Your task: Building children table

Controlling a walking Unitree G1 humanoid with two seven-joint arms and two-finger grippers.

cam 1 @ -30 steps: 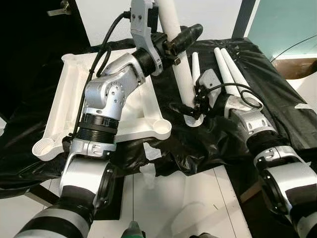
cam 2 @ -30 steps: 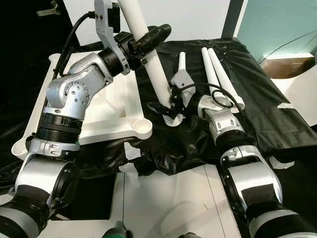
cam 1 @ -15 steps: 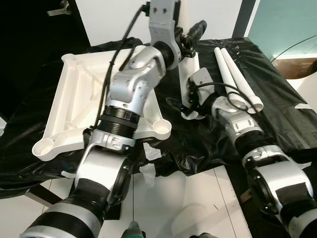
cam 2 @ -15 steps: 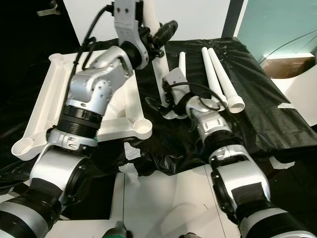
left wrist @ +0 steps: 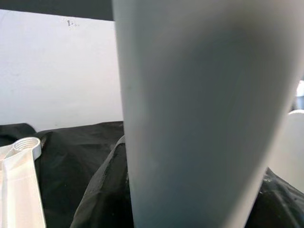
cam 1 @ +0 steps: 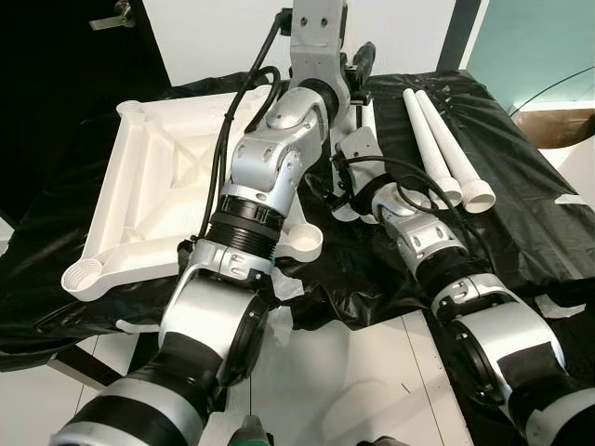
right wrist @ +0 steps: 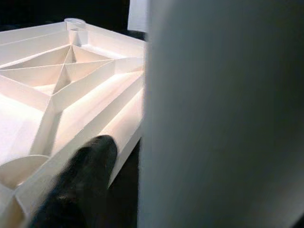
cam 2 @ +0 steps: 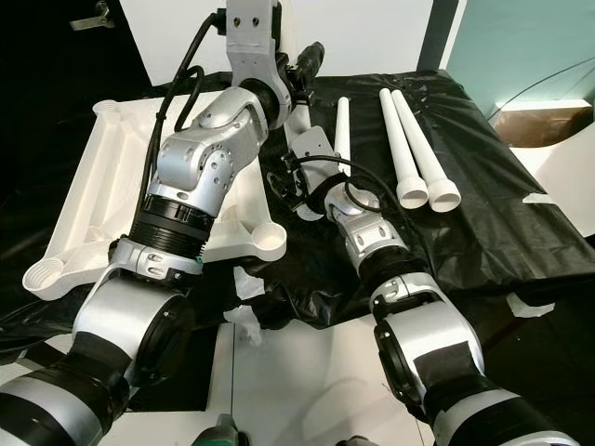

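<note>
Left eye view: left gripper (cam 1: pixel 358 67) clamps white leg (left wrist: pixel 199 118) beside tabletop (cam 1: pixel 139 186), right gripper open around it; opposing pulls once both clamp could wrench it loose

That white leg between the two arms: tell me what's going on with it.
The robot is assembling a children's table. The left gripper holds one white table leg upright over the black cloth, high on it; the right gripper is open around it near its foot. The upturned white tabletop lies beside it, its near corner socket unfilled. Three more legs lie on the cloth.
</note>
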